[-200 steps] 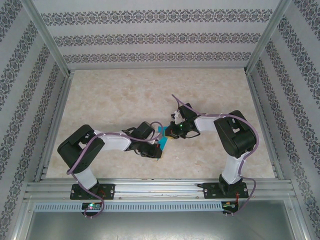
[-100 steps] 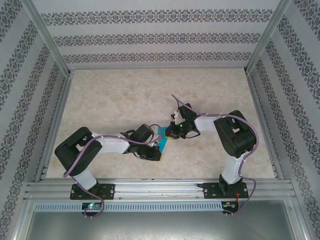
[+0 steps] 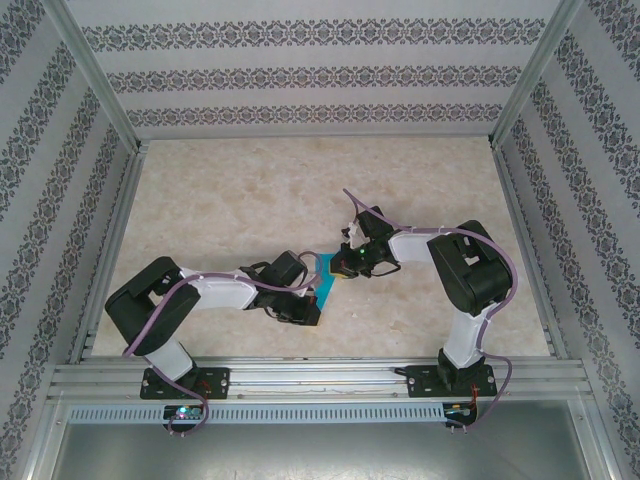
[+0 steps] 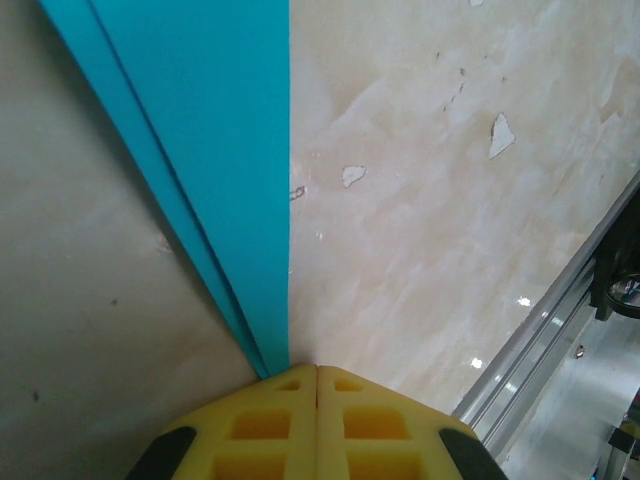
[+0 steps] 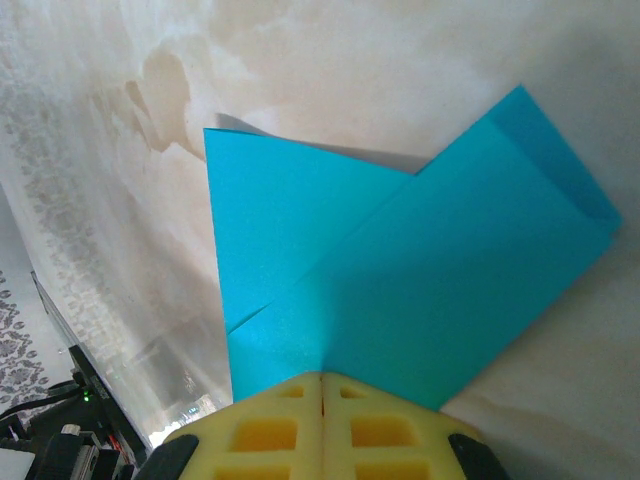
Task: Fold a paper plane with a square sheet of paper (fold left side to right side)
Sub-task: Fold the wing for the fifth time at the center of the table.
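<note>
The square sheet of paper point(image 3: 325, 279) is teal-blue, folded into layers, and lies flat on the table between my two grippers. In the left wrist view the paper point(image 4: 200, 150) narrows to a point with two layered edges. My left gripper point(image 4: 317, 368) is shut, its yellow tips together right at that point. From the right wrist the paper point(image 5: 400, 280) shows a diagonal fold and an overlapping flap. My right gripper point(image 5: 322, 375) is shut, its tips resting on top of the paper. From above, the left gripper point(image 3: 314, 306) is at the paper's near end and the right gripper point(image 3: 343, 272) at its right side.
The marbled table point(image 3: 250, 200) has chipped spots point(image 4: 500, 133). An aluminium rail point(image 4: 540, 340) runs along the near edge, close to the left gripper. Patterned walls point(image 3: 300, 75) enclose the back and both sides.
My left gripper has slid along the paper toward the near edge, and its elbow has drawn back to the left. The right arm has stayed in place on the paper.
</note>
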You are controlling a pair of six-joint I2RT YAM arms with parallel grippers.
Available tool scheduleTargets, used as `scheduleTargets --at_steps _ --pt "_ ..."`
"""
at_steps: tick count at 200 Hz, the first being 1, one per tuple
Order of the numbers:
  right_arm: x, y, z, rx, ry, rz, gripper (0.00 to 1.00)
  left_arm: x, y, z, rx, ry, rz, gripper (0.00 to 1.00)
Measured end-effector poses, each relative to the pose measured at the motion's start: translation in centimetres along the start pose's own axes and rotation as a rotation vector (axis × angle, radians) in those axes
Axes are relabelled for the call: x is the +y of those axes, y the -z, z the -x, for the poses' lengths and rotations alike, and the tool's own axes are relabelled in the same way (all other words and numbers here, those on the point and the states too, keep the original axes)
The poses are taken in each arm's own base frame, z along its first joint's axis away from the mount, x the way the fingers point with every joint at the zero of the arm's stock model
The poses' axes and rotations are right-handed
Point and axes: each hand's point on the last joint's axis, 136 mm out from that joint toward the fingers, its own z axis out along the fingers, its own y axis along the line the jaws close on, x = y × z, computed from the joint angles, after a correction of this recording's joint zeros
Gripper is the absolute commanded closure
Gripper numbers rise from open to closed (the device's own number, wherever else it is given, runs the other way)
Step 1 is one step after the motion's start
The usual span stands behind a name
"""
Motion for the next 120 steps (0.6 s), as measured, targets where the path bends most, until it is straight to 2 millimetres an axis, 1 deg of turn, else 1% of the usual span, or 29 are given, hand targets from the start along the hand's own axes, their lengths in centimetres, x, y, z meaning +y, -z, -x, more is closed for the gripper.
scheduleTargets --at_steps 28,50,89,120 --pt "0.0 0.0 0.0 0.000 0.001 0.000 1.00 0.0 0.1 0.0 0.000 0.003 0.017 0.91" --pt "0.0 0.0 0.0 0.000 0.001 0.000 1.00 -0.4 0.8 0.5 -0.024 -0.003 0.032 0.87" --pt "0.0 0.0 0.0 0.001 0.000 -0.001 1.00 -2.6 3.6 2.7 -0.145 -0.042 0.002 0.86" --pt "0.1 0.0 0.1 0.001 -0.001 -0.007 1.00 -2.8 6.0 4.9 -0.259 -0.040 0.000 0.84"
